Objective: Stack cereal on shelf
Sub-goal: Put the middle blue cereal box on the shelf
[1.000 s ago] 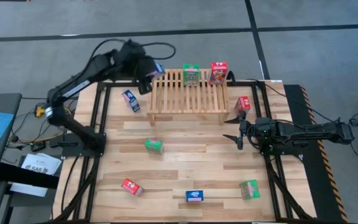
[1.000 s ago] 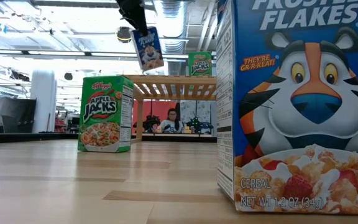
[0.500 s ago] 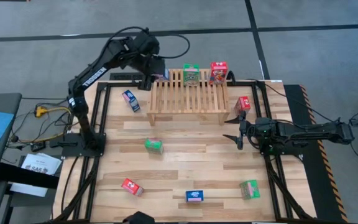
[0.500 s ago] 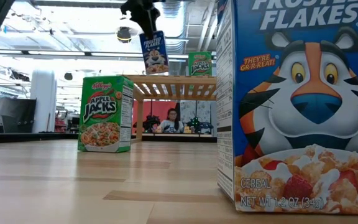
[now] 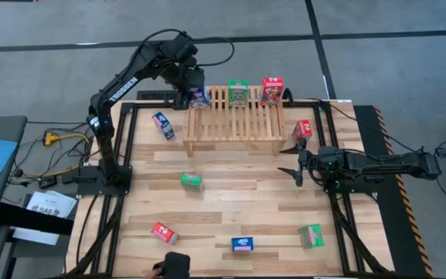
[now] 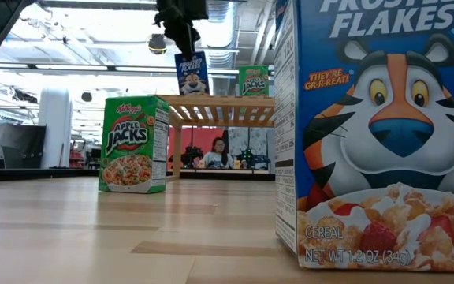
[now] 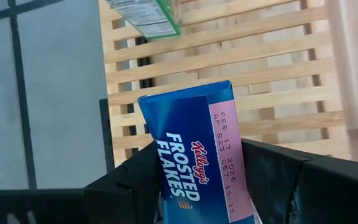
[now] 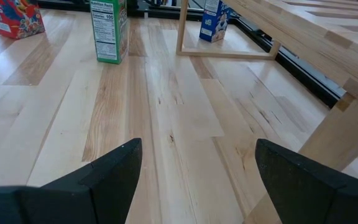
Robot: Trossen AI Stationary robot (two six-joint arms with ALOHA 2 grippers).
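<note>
The shelf is a slatted wooden rack at the table's far side. A green cereal box and a red one stand on its far part. My left gripper is over the shelf's far left corner, shut on a blue cereal box. Several more cereal boxes stand on the table: blue, green, red, blue, green, red. My right gripper waits open, low over the table, right of the shelf. My left gripper pinches the blue box's upper end between its two fingers. They come from above, slanting down. The box hangs upright below them, its lower end level with the shelf top; whether it touches the slats I cannot tell.
Black frame rails run along the table's left and right sides. In the low view a large Frosted Flakes box and an Apple Jacks box stand close. A dark shape shows at the near edge. A person sits far behind.
My left gripper has kept the blue box near the shelf's far left corner, and sunk a little. The wrist has turned, and the box has gone from tilted to upright. A dark shape has come in at the near edge.
</note>
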